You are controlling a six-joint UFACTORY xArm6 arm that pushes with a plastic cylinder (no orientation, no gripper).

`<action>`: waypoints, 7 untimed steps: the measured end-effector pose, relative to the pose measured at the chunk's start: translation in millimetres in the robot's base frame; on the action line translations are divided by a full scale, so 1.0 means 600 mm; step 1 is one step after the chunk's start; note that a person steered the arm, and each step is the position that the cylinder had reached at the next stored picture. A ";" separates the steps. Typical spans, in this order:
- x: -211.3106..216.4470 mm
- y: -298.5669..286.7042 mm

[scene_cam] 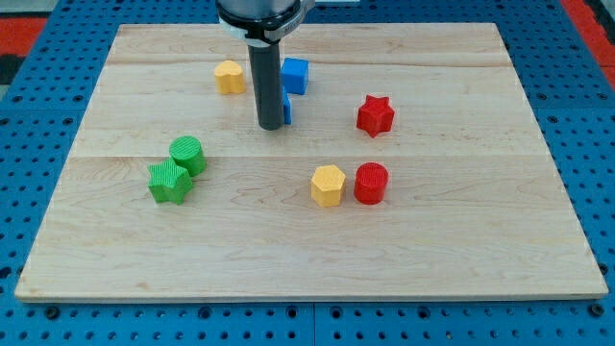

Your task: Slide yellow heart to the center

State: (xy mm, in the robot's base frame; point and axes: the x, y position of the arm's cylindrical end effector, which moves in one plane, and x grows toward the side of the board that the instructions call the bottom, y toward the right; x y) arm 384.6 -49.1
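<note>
Near board (pixel 144 240) center: my tip (pixel 270 126), bare rod, no jaws. At 10 o'clock, yellow heart (pixel 229 76), apart. At 3 o'clock, touching, partly hidden blue block (pixel 287 108).

1. A blue cube (pixel 295 75) sits near the top of the frame, a little left of the middle.
2. Just below it, a second blue block (pixel 287 107) is mostly hidden; its shape cannot be made out.
3. A red star (pixel 375 115) lies right of centre in the upper half.
4. A red cylinder (pixel 371 183) and a yellow hexagon (pixel 328 185) stand side by side, just below centre.
5. A green cylinder (pixel 187 155) touches a green star (pixel 169 183) at the left.
6. All rest on a pale wooden board (pixel 461 250) over a blue pegboard (pixel 38 106).
</note>
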 end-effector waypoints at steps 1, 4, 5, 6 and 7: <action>-0.020 0.002; -0.055 0.001; -0.051 -0.031; -0.050 -0.076; -0.050 -0.114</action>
State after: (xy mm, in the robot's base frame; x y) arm 354.4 -117.5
